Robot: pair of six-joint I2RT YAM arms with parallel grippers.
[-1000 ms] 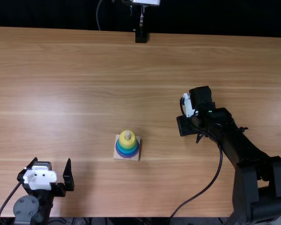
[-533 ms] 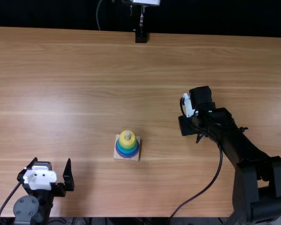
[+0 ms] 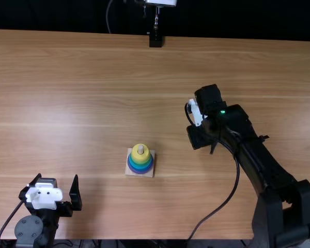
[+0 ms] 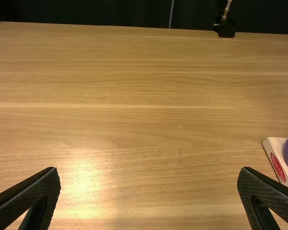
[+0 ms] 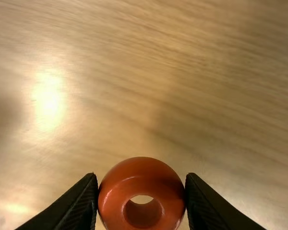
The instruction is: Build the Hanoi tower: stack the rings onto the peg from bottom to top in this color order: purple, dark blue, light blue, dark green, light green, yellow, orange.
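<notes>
Right wrist view shows the orange ring (image 5: 142,184) pinched between the fingers of the right gripper (image 3: 199,137) over the table (image 5: 206,134), its central axis slanting toward the camera, the left gripper (image 3: 58,175) spread wide.

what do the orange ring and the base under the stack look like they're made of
The orange ring looks like glossy painted wood or plastic, given its bright highlights. The base seems pale, matte wood, judging by its light tan colour.

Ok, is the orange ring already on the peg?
No, the right wrist view shows the orange ring between the two fingers of the right gripper, with bare wood beyond it.
</notes>
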